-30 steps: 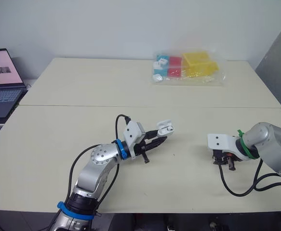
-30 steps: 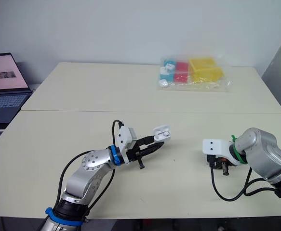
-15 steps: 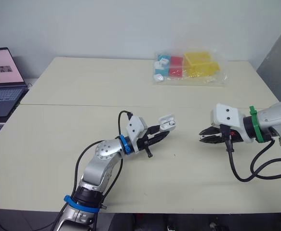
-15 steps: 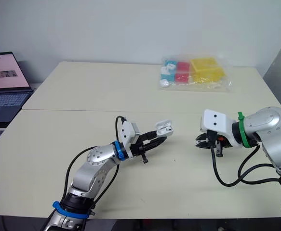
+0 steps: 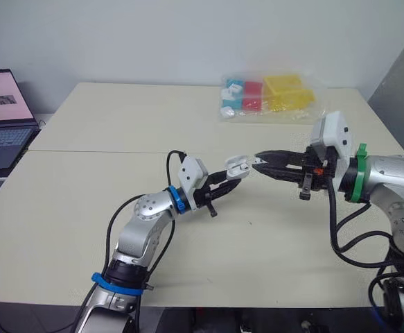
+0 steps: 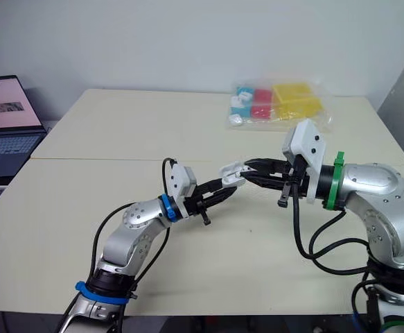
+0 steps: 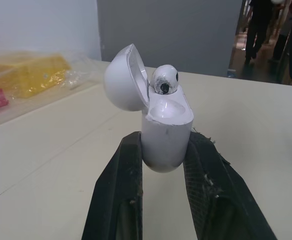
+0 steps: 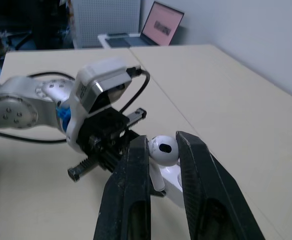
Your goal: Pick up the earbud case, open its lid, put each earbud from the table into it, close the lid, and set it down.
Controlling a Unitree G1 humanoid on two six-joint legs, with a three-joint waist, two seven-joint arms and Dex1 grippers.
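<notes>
**Right gripper swung in from the table's right side to the held case**

Since half a second ago the right gripper (image 5: 258, 161) has risen off the right part of the table (image 5: 118, 128) and crossed toward the robot's left, so its fingertips now sit at the mouth of the earbud case (image 5: 237, 166). The left gripper (image 5: 231, 180) has barely shifted.

The case is held clear of the tabletop, over the middle of the near table. It sits between the left fingers (image 7: 125, 170), which clamp its lower body from both sides while the upper half sticks out past their tips. Its long axis runs in line with those fingers, slanting up and toward the robot's right. The mouth faces up, and the lid (image 7: 124, 78) is swung open to one side.

In the right wrist view the earbud (image 8: 164, 149) lies between the right fingers, which pinch its round head. It hangs just over the case with its stem pointing down at the mouth. The left wrist view shows a round earbud head with a dark spot standing up out of the case; I cannot tell whether it is the pinched one.

The left elbow is bent and that forearm lies low over the table, reaching forward and rightward. The right forearm is raised and nearly level, its long fingers pointing left.
</notes>
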